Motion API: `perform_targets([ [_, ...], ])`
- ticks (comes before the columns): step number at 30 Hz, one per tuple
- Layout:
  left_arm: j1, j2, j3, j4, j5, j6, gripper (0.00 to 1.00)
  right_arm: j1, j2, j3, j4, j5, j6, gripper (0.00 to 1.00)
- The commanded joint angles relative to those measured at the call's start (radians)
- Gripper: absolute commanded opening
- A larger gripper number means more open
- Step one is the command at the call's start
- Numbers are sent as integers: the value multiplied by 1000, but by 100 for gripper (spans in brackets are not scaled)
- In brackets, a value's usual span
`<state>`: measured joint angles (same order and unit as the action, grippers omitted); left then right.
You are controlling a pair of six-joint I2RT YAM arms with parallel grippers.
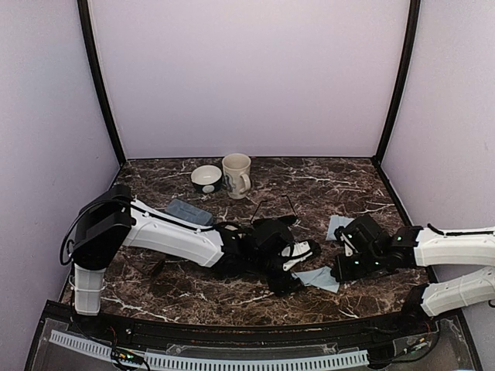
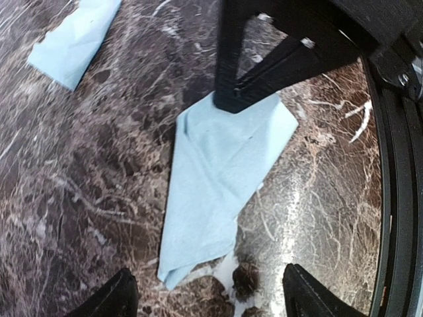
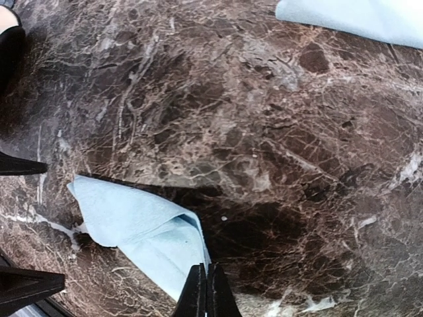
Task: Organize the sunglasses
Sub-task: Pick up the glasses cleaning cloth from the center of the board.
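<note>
Marble table (image 1: 348, 174) bears 2 blue cloths (image 1: 319, 278) between pale lilac walls (image 1: 247, 77).

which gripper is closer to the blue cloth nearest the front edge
Right. The right gripper is shut on one edge of the blue cloth. The left gripper is open above the cloth's opposite end, not gripping it.

The left arm (image 1: 174, 236) has white moulded shell links, black joint housings, and a black cable (image 1: 69, 232) looped at the end farthest from the hand. The right arm (image 1: 452, 247) has matching white shells and black joints. The left gripper (image 2: 211, 297) has black, tapered fingers (image 2: 117, 296). The right gripper (image 3: 207, 290) has black, tapered, wedge-shaped fingers, with two silver screw heads (image 2: 264, 18) behind the tips.
</note>
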<state>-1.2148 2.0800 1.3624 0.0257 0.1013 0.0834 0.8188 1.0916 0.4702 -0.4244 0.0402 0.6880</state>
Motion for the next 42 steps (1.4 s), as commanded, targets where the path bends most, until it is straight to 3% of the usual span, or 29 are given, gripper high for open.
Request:
perform_targets([
  [1, -2, -1, 4, 76, 45, 154, 76, 7, -10, -14, 25, -33, -21, 0],
  [9, -2, 21, 7, 72, 60, 369, 70, -30, -16, -33, 61, -92, -30, 0],
  [21, -2, 110, 96, 36, 49, 439, 62, -103, -29, -62, 91, -167, -56, 0],
  [32, -2, 139, 133, -15, 41, 468, 37, -118, -22, -74, 106, -180, -59, 0],
  [42, -2, 139, 145, -41, 82, 438, 21, -122, -7, -78, 115, -183, -62, 0],
])
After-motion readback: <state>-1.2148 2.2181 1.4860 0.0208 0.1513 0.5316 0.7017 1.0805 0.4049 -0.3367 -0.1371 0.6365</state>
